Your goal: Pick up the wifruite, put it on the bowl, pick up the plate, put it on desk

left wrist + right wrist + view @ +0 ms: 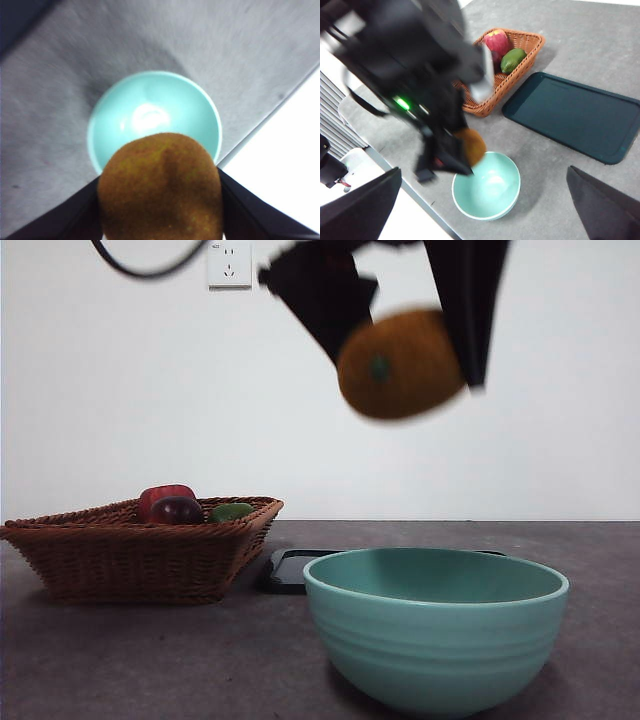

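Orange-brown and matte, the fruit sits clamped between my left gripper's two black jaws, one pressing each flank, and in the front view it hangs in the upper middle of the frame, clear above the teal bowl at lower right and touching nothing but me. My left wrist view fills its lower half with the fruit, and the bowl's pale inside shows just beyond it at the centre of the frame, so I judge I am nearly lined up over the opening, though perhaps a little short of its middle. The fruit and my arm are blurred in the front view. I hold the fruit by its sides so that it can drop straight down once I let go, and high enough to pass over the rim. My right gripper waits well off; its two jaws stand wide apart at the lower corners of its own view, holding nothing, leaving the bowl in plain sight between them. At the right of that frame a dark flat tray lies on the grey desk, and I take it for the plate I must lift afterwards. A wicker basket at the left of the front view holds a red fruit, a dark purple one and a green one, none of them my concern. Next I should lower toward the bowl before opening, since a round fruit released from up here could bounce out.
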You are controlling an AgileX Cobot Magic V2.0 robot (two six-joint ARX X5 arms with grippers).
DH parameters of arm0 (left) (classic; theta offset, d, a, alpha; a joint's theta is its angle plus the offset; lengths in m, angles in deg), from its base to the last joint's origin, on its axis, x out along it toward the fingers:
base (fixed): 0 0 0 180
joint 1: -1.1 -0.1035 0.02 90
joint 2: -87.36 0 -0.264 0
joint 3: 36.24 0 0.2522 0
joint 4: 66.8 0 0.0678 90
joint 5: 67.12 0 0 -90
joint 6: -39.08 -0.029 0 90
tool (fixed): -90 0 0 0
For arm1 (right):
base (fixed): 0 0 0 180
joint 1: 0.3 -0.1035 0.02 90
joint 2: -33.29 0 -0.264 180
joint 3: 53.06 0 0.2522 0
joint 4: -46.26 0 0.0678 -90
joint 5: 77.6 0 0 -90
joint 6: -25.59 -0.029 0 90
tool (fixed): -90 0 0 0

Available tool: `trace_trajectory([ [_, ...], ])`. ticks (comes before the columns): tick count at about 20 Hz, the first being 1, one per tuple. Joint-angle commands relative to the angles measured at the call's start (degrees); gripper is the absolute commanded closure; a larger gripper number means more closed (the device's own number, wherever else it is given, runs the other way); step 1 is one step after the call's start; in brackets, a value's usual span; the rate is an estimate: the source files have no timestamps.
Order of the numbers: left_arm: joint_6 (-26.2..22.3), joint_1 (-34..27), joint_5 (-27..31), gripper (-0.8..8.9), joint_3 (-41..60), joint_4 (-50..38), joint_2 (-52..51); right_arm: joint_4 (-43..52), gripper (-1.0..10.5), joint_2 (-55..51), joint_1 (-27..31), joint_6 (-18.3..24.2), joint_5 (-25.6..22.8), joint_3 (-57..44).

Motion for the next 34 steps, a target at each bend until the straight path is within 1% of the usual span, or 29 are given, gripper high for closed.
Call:
trace_trajectory([
  [1,0.39,0.9,0.13,5.75,-0.81,-0.87,5.11,-0.13,3.5,0.26,-0.28,-0.39,0.15,1.14],
  [5,0.52,0.9,0.15,5.75,-0.81,-1.49,11.06,-0.26,3.5,0.26,-0.28,-0.11,0.13,1.14],
  [9,0.52,0.9,0.15,5.75,-0.81,-3.15,14.34,-0.26,3.5,0.26,-0.28,-0.11,0.13,1.14],
  [20,0.5,0.9,-0.11,5.73,-0.81,-3.37,17.66,-0.24,3.5,0.26,-0.28,-0.11,0.13,1.14],
  [23,0.5,0.9,-0.09,5.57,-0.81,-3.45,17.66,-0.26,3.5,0.26,-0.28,-0.11,0.13,1.14],
  [26,0.46,0.9,-0.09,4.22,-0.81,-3.39,17.66,-0.26,3.5,0.26,-0.28,-0.13,0.13,1.14],
  [27,0.28,0.9,-0.11,3.94,-0.81,-3.28,17.66,-0.26,3.5,0.26,-0.28,-0.13,0.13,1.14],
  [28,0.07,0.9,-0.09,3.74,-0.81,-3.19,17.66,-0.26,3.5,0.26,-0.28,-0.13,0.13,1.14],
  [31,0.04,0.85,-0.09,3.59,-1.29,-3.13,17.53,-0.24,3.5,0.26,-0.28,-0.09,0.13,1.14],
  [33,-0.28,0.85,-0.09,2.85,-1.51,-3.23,16.87,-0.24,3.5,0.26,-0.28,0.07,0.13,1.14],
  [34,-0.55,0.85,-0.09,2.72,-1.55,-3.15,16.31,-0.24,3.5,0.26,-0.28,0.07,0.13,1.14],
])
